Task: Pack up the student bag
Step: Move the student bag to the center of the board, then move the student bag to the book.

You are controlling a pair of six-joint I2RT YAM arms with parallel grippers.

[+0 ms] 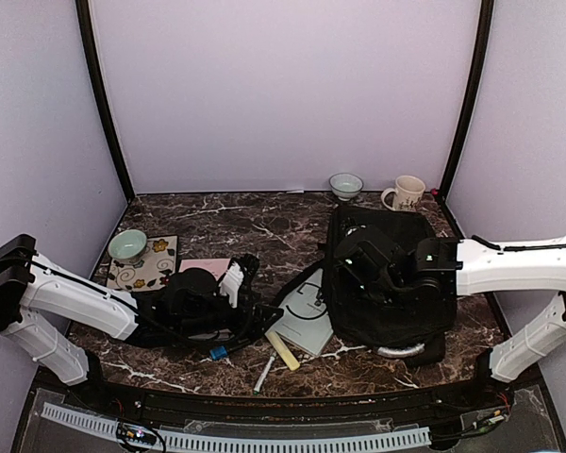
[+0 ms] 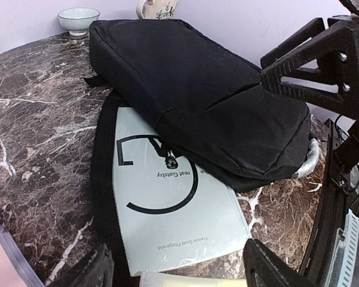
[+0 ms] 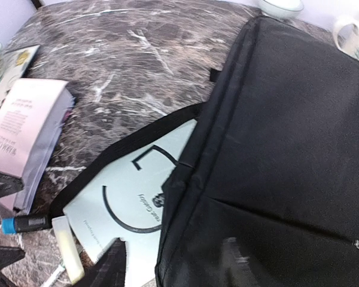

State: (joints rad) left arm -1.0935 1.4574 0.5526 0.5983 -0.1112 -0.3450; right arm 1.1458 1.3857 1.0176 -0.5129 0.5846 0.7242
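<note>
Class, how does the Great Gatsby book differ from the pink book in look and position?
The Great Gatsby book has a pale blue-green cover with a black ring; the pink book is pale pink with print. The Great Gatsby book lies partly under the black backpack; the pink book lies clear of it. The pink book looks thicker than the Great Gatsby book. Both lie flat on the marble table.

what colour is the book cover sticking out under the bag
The book is pale grey-green with a black ring design; left wrist view shows it best.
</note>
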